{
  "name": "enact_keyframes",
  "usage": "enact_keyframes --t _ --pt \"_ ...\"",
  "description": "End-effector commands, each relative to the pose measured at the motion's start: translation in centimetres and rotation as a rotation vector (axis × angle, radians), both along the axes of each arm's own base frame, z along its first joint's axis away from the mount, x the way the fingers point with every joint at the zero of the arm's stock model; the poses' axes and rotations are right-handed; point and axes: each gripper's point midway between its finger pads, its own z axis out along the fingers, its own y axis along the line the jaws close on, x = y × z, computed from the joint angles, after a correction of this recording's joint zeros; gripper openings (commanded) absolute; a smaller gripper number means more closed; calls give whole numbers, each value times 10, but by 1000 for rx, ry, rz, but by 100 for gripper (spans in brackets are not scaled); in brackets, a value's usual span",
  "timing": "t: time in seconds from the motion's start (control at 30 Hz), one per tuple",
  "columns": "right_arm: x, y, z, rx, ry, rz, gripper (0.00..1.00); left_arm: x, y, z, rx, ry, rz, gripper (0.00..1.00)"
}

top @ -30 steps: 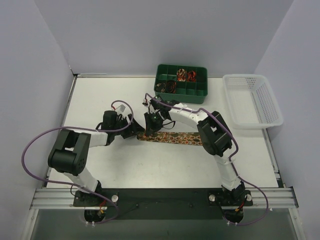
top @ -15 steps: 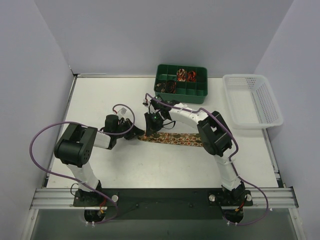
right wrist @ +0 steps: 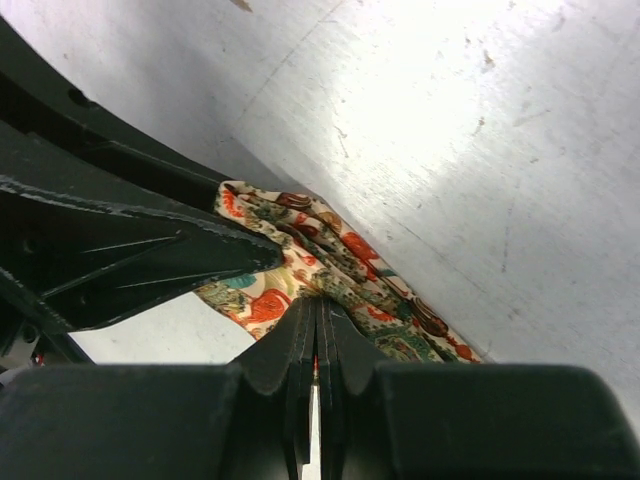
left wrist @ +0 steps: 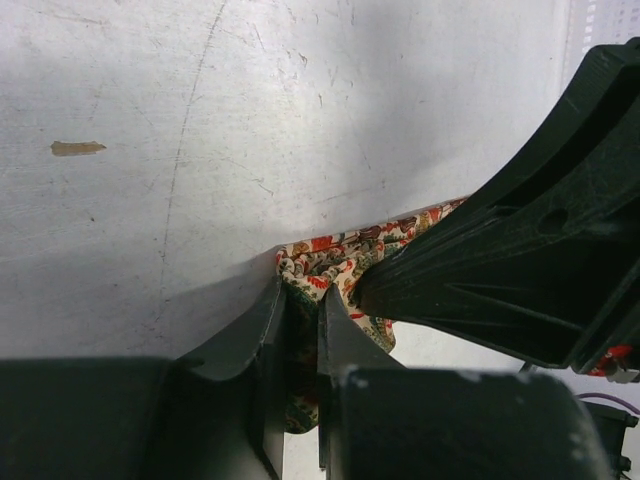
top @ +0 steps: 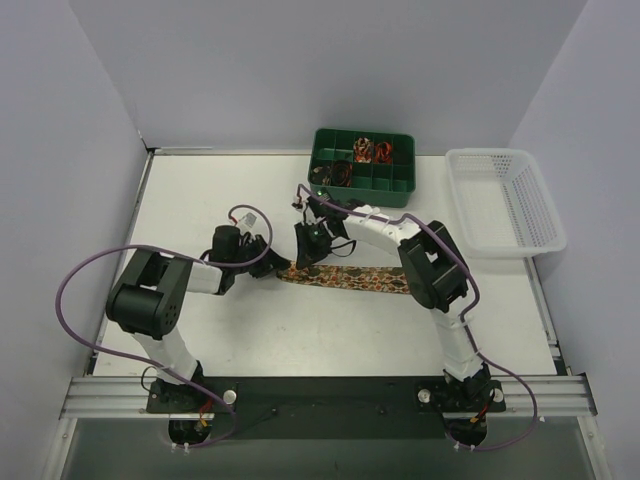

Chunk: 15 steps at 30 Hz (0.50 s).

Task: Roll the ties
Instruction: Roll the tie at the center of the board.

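Top external view shows the tie (top: 350,278) lying on the table (top: 250,325), long axis left to right, its left end doubly held: the left gripper (top: 271,266) clamped on the end fold, the right gripper (top: 305,260) pinched shut on fabric just beside it.

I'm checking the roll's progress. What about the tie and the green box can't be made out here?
- Top view: the left end of the tie lies hidden under the left gripper and right gripper, so any coil there is unseen.
- Left wrist view: the right gripper and the camera's own fingers cover most of the tie.
- Top view: the contents of the green box are too small to identify.
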Motion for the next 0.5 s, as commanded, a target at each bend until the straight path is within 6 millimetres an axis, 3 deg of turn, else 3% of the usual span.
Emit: enact_keyframes --t 0.0,0.07,0.2,0.23,0.33,0.47 --pt "2 -24 7 -62 -25 -32 2 9 6 11 61 -51 0 0" --pt "-1 -23 5 -62 -18 -27 1 9 6 11 64 -49 -4 0" --pt "-7 -24 -4 -77 0 -18 1 8 8 12 61 -48 3 38" --pt "-8 -24 -6 -81 3 -19 1 8 9 13 57 -45 7 52" --pt "-13 -22 -10 -86 10 -9 1 6 13 15 55 -44 16 63" --pt "-15 -23 -10 -95 8 -8 1 0 14 16 53 -34 1 70"
